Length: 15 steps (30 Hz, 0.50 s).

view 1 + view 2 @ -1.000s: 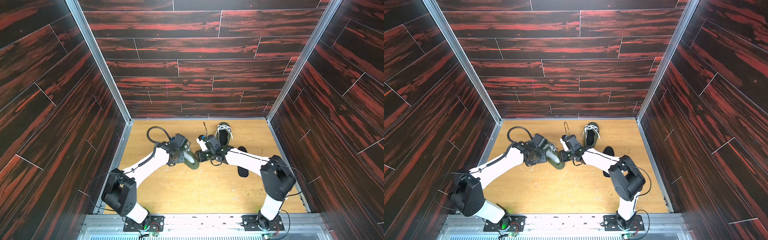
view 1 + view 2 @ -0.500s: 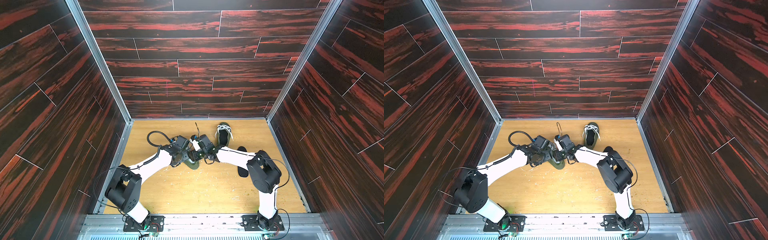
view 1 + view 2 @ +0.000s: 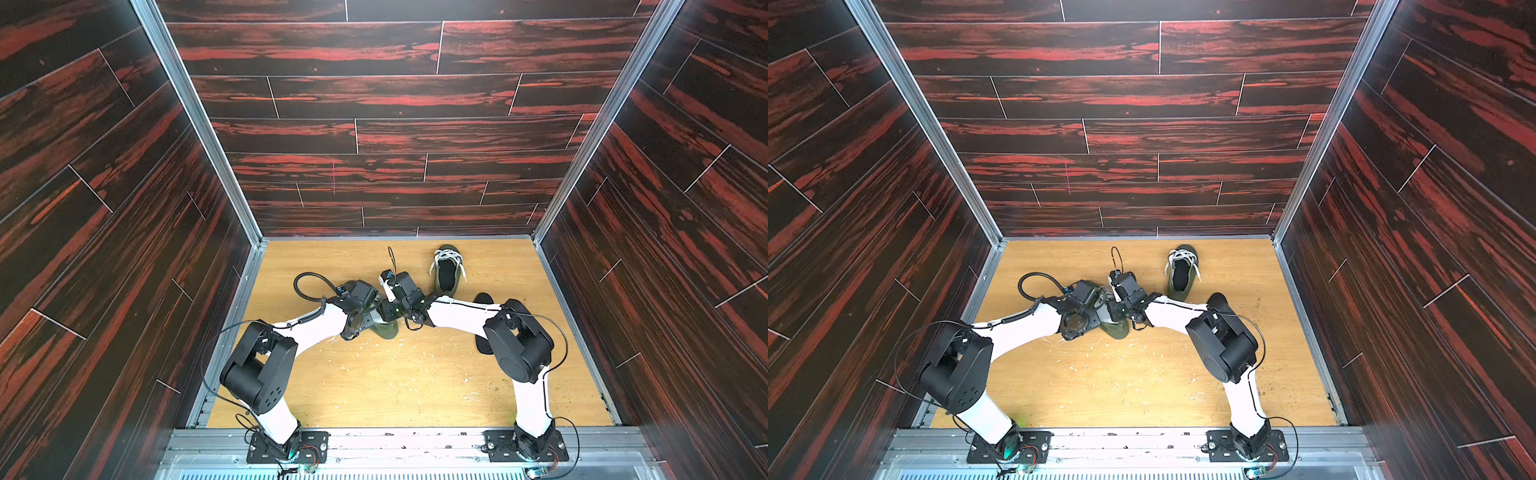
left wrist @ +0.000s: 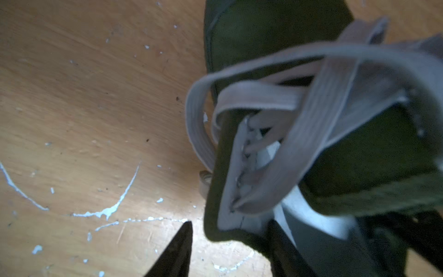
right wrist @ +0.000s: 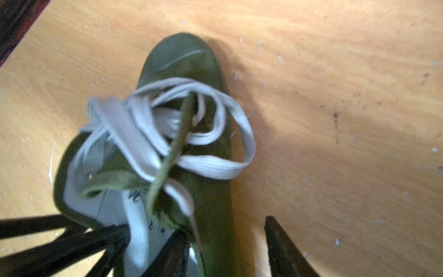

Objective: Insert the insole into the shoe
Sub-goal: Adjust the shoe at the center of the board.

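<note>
No legible text, faint marks (image 5: 133,196) on shoe (image 5: 182,60) lining

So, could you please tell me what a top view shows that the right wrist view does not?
Only a top view shows the second shoe farther back and the loose black insole, partly hidden by the right arm. Only the right wrist view shows tangled white laces and pale lining up close. Both show the middle green shoe on the wooden table.
</note>
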Each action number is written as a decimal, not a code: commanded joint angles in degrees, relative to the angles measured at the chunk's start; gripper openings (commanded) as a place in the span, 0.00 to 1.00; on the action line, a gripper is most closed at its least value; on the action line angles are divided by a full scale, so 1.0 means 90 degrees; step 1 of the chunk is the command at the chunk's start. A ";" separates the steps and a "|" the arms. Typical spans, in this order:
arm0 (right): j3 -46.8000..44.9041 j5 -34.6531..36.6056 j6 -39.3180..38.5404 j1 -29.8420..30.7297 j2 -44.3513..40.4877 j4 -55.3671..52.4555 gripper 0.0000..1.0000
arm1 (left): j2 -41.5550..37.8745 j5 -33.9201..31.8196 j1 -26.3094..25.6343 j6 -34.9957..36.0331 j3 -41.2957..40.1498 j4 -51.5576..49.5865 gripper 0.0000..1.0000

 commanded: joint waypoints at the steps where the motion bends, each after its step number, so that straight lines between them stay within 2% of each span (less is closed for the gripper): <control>1: -0.0290 0.0092 0.0345 -0.0182 -0.0150 0.0341 0.48 | -0.0398 -0.0156 0.0048 0.0039 -0.0172 -0.0207 0.50; 6: -0.0398 -0.0229 0.0563 -0.0348 -0.0033 0.0353 0.44 | -0.0425 -0.0069 0.0048 0.0094 -0.0241 -0.0253 0.49; 15: -0.0571 -0.0029 0.0720 -0.0409 -0.0235 0.0350 0.44 | -0.0432 -0.0239 0.0044 0.0252 -0.0189 -0.0465 0.41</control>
